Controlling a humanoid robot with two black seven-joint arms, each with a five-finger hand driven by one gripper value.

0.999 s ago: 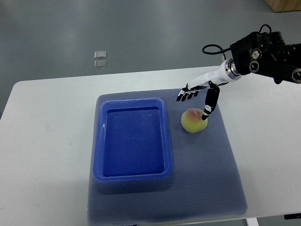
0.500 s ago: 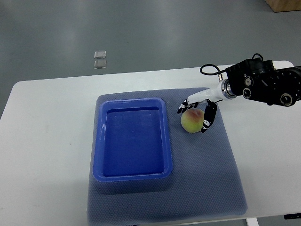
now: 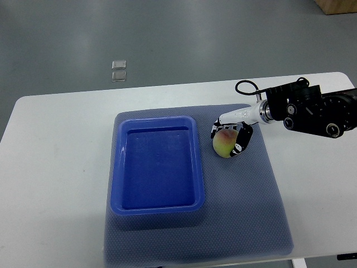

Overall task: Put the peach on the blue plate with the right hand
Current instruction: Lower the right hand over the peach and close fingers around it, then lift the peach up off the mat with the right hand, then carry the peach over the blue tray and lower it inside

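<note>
Here the right hand (image 3: 230, 135) curls its black-tipped fingers (image 3: 239, 148) around the round yellow-green peach with a pink blush (image 3: 223, 145), which rests on the grey textured mat (image 3: 245, 206) at three o'clock of the empty deep blue rectangular plate (image 3: 158, 166), just beside its rim.

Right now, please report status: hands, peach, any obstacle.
Right hand closing around peach, on grey mat. Left hand not in view. Blue plate empty, path clear.

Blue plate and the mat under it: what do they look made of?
Blue plate: likely moulded plastic, going by its smooth, slightly glossy rim and uniform colour. Mat: looks like soft foam or rubber with a matte grey-blue surface and fine dotted texture; exact material unclear.
</note>
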